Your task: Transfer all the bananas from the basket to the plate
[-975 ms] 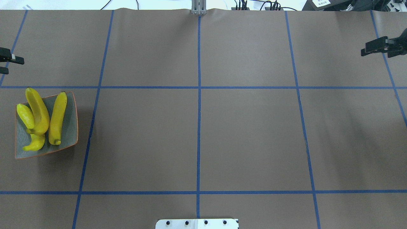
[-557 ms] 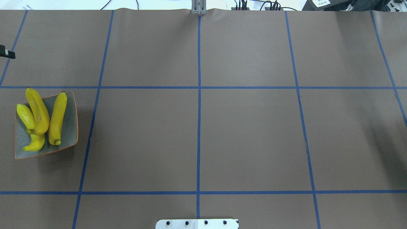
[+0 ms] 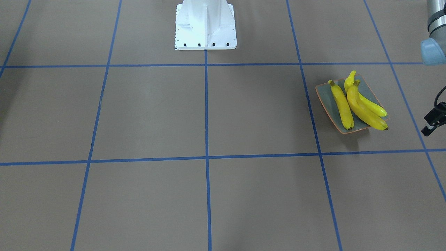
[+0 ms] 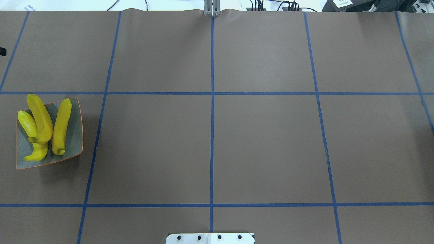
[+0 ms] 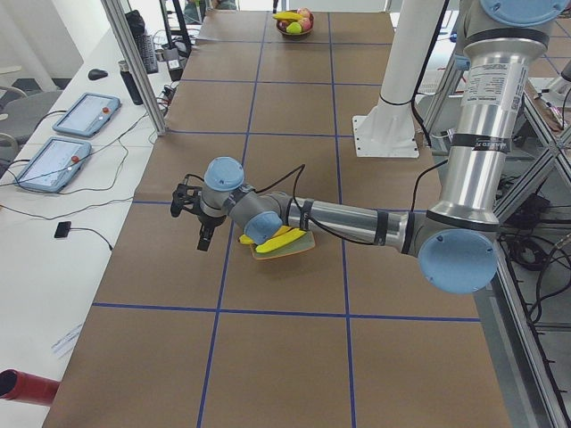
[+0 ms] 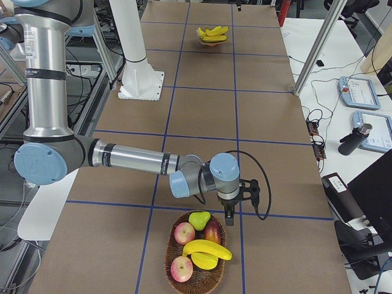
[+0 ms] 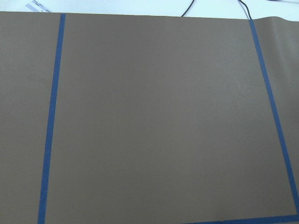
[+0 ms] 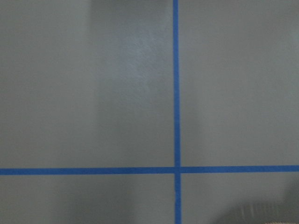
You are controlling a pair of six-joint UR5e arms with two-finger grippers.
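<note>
Three yellow bananas (image 4: 42, 118) lie on the grey-green plate (image 4: 76, 135) with an orange rim at the table's left side; both also show in the front view, the bananas (image 3: 362, 108) on the plate (image 3: 325, 96). A woven basket (image 6: 168, 257) at the far right end holds a banana (image 6: 208, 249). My left gripper (image 3: 431, 122) is empty and open, apart from the plate, beyond its outer side. My right gripper (image 6: 230, 217) hovers just by the basket's rim; it is open.
The basket also holds red apples (image 6: 184, 233) and a green pear (image 6: 199, 219). The robot's white base (image 3: 205, 24) stands at the table's middle edge. Blue tape lines cross the brown table (image 4: 210, 135).
Both grippers have moved outward in the overhead view: the left one has slid to the left edge, only a sliver showing, and the right one has left the view at the right.
</note>
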